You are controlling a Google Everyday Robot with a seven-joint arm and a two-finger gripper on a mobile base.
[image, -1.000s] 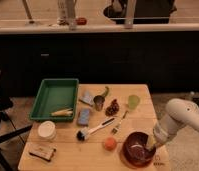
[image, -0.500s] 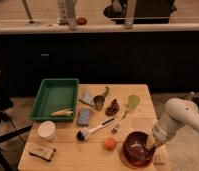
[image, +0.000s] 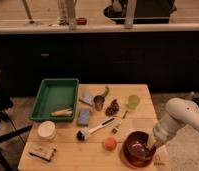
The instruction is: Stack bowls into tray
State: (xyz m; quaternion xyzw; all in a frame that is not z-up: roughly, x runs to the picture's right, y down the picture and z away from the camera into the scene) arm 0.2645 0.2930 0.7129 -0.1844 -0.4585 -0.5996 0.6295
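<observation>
The dark maroon bowl [image: 138, 148] sits at the front right corner of the wooden table. An orange rim [image: 129, 162] shows under its front edge, so it seems to rest in the orange bowl. My gripper [image: 152, 144], at the end of the white arm [image: 180, 117], is down at the maroon bowl's right rim. The green tray [image: 44, 98] lies at the table's back left, far from the gripper, with a yellow item [image: 62, 112] inside near its front edge.
Between tray and bowls lie a blue sponge [image: 84, 117], metal cup [image: 98, 102], bunch of grapes, green cup [image: 133, 101], dish brush [image: 95, 130], fork [image: 119, 125] and orange ball [image: 109, 143]. A white cup [image: 46, 130] and snack bar [image: 42, 151] sit front left.
</observation>
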